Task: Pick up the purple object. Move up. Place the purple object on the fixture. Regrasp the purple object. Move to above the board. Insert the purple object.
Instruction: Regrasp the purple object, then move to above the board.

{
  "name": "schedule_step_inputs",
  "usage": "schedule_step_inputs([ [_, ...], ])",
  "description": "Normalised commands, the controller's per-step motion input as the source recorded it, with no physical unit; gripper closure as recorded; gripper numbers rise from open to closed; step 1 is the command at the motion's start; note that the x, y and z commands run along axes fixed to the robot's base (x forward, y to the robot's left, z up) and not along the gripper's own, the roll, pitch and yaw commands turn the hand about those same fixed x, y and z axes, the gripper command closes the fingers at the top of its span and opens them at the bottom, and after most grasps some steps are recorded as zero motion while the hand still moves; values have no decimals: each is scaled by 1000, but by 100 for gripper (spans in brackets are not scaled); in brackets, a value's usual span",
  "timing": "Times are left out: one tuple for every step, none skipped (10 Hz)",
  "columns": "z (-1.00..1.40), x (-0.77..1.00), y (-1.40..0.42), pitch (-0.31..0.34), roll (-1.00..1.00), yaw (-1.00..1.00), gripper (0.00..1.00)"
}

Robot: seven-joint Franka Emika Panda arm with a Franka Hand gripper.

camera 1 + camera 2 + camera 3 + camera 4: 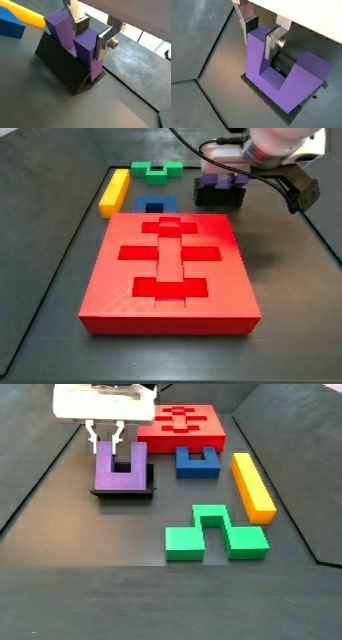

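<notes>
The purple object (284, 85) stands upright in the black fixture (60, 65), prongs up. It shows in both side views (221, 178) (123, 482). My gripper (91, 40) comes down from above with its silver fingers on either side of one prong. In a wrist view (259, 42) both pads lie against that prong's faces. The other prong (63, 30) is free. The fixture (123, 494) sits on the dark floor beside the red board (167, 258), which has shaped recesses in its top.
A blue notched block (198, 462) lies between the fixture and a long yellow bar (251, 484). A green block (207, 532) lies further off. The blue block (10, 25) and the yellow bar (30, 17) also show in a wrist view.
</notes>
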Motion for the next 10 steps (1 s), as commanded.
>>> schedule_step_inputs([
  [0, 0, 0, 0, 0, 0, 100],
  [0, 0, 0, 0, 0, 0, 100],
  [1400, 0, 0, 0, 0, 0, 100],
  [1400, -4, -17, -35, -83, -2, 100],
  [1400, -22, -6, -45, -118, -2, 100],
  [1400, -32, 11, -56, -85, -9, 100],
  [1400, -28, -4, -31, -60, -23, 100],
  [1400, -36, -4, -7, -31, -33, 100],
  [1400, -37, 3, 6, -23, -32, 100],
  [641, -10, -8, 39, -17, -27, 100],
])
